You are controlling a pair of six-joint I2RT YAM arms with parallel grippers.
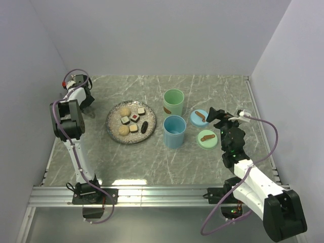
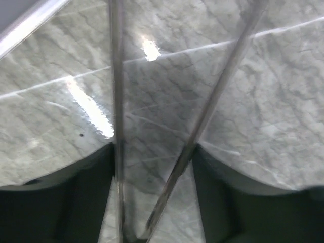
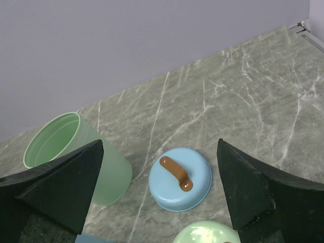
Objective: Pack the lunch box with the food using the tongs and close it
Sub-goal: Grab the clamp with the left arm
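Left arm [image 1: 75,149], right arm [image 1: 254,183]: white links, black joints, purple cables; black wedge fingers [image 3: 253,192].

tongs [image 2: 211,101] tips cut off, l wrist view.

Back wall [image 1: 162,35]: plain, matte, pale lavender-grey; nothing hung on it.
Side walls: left wall [image 1: 25,76] and right wall [image 1: 296,55], same colour, meeting the back wall at the corners and boxing in the table.
Tabletop [image 1: 152,162]: grey-green stone pattern with thin white veins; glossy.
Near rail [image 1: 162,195]: silver aluminium profile across the front edge.
Right rail [image 1: 259,126]: narrow metal strip along the table's right edge, reaching the back corner.
Light: even, from above; bright glare [image 2: 91,109] streaks the stone in the left wrist view.
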